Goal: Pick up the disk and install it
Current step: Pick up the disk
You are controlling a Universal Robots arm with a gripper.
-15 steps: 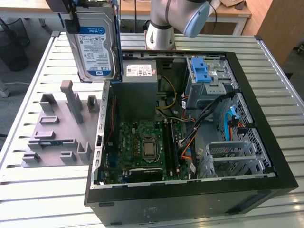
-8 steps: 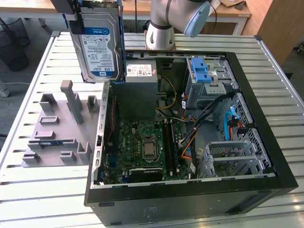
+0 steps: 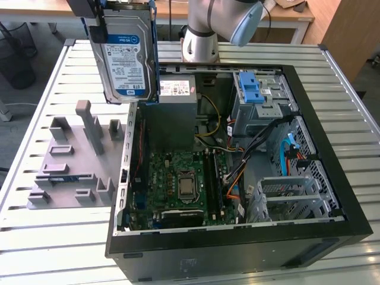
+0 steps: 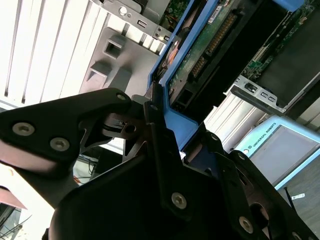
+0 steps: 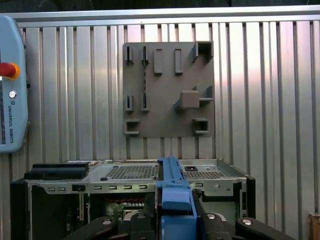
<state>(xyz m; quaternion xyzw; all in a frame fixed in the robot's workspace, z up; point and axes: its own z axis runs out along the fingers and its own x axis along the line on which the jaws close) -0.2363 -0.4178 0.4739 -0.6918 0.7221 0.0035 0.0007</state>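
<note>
Gripper: in the first wrist view the gripper [image 5: 175, 225] is clamped on the blue carrier frame [image 5: 172, 185], with a black finger pressed to each side of one narrow edge.
Disk: in the exterior view the disk [image 3: 127, 56] hangs in the air on edge, label face toward the camera. It is above the corner of the open computer case [image 3: 332, 196] on the exterior view's left.
Why that hold: gripping the frame rather than the flat faces probably spares the label and the circuit board. It also leaves the lower end free to enter a bay.
Why that height: the disk is well above the case wall and touches nothing, which I read as carrying, not inserting.
Fixture plate: the grey fixture plate [image 3: 65, 166] lies on the slatted desk [image 3: 35, 249] just beside the case. Its posts and slots look made to stand parts on edge.
Drive cage: the drive cage [image 3: 255, 89], with its blue latch, sits well apart from the disk, so the install is not yet done.
Cables: the cables [image 3: 261, 148] run between the cage and the motherboard [image 3: 178, 178].
</note>
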